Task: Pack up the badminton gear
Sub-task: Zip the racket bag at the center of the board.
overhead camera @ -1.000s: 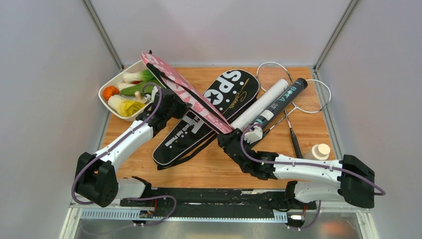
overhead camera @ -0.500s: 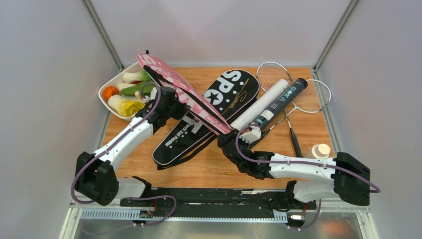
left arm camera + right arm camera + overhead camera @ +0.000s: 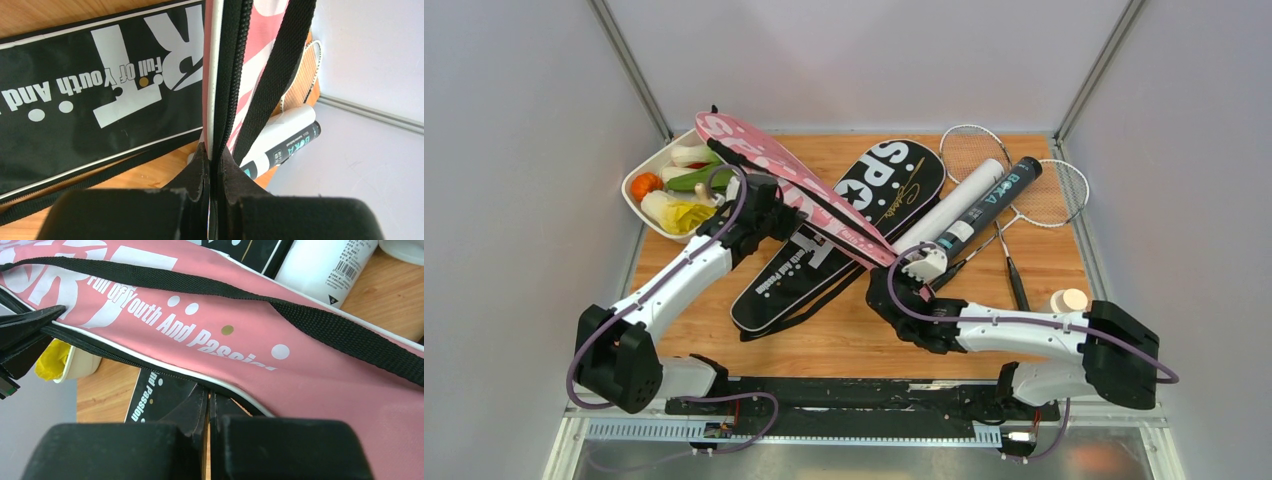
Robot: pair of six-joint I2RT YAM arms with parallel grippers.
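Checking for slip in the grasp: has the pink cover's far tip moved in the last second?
Yes: the pink cover swung its tip left, further over the white dish.

The right tool [image 3: 210, 399], half open a second ago, has pinched shut on the near edge of the pink cover [image 3: 796, 193], which has rolled flatter, its far tip drifting toward 9 o'clock.

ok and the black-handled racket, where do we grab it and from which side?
Grip the black handle, from straight above with jaws across it. It lies flat on bare table between the black tube and the small bottle, apart from both. Further up it seems to pass under the tube, so gripping higher is poorer.
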